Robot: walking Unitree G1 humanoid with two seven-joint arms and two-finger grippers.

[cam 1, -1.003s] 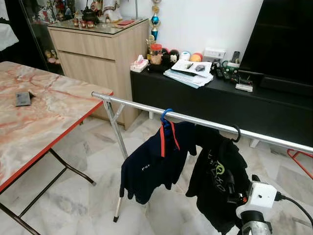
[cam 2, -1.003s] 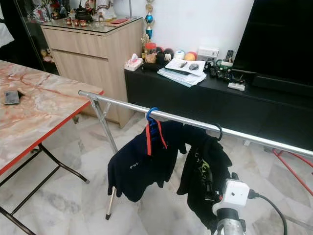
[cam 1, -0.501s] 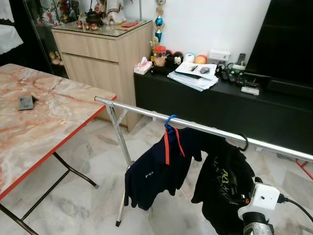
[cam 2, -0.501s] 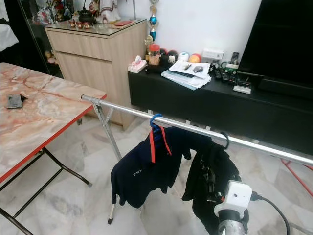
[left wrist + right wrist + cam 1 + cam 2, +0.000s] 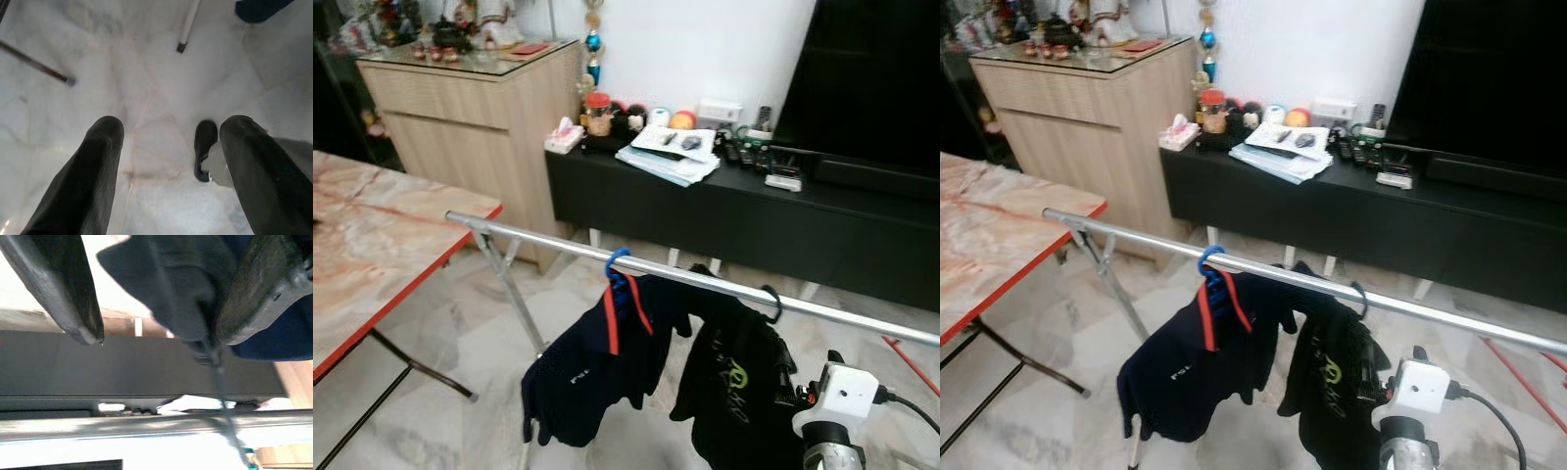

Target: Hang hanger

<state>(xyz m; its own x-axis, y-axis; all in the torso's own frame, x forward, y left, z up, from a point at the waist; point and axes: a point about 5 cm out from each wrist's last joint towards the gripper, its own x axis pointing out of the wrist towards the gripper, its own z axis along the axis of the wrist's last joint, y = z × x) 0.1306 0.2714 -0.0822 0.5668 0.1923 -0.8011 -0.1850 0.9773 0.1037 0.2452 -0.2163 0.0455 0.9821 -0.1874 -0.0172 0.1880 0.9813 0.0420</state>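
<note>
We stand before a long silver metal clothes rail [image 5: 705, 281] on which two garments hang: a navy shirt with red trim [image 5: 597, 367] on a blue plastic hanger [image 5: 615, 266], and beside it a black T-shirt with green print [image 5: 734, 392] on a thin black hanger [image 5: 770, 302] whose hook sits over the bar. So the task's hanger looks already on the rail.

Our right gripper [image 5: 156, 308] is raised close beside that black garment, at its right edge. In the right wrist view its two fingers stand apart, the dark cloth and the hanger's thin neck between them and against one finger; we judge the grasp released or nearly so, not clenched. Our left gripper [image 5: 168, 161] hangs idle, spread wide and empty over the pale marble floor [image 5: 146, 73].

To finish well, we should check the hook is fully seated over the bar, keep the fingers spread, and draw the right arm down and back without snagging the cloth or dragging the hanger along the rail.

From the head views, the white wrist housing [image 5: 837, 397] covers the right fingers, the black shirt's lower hem is cut off, and the rail's far right end runs out of frame. Whether cloth is caught on a finger we cannot tell.
</note>
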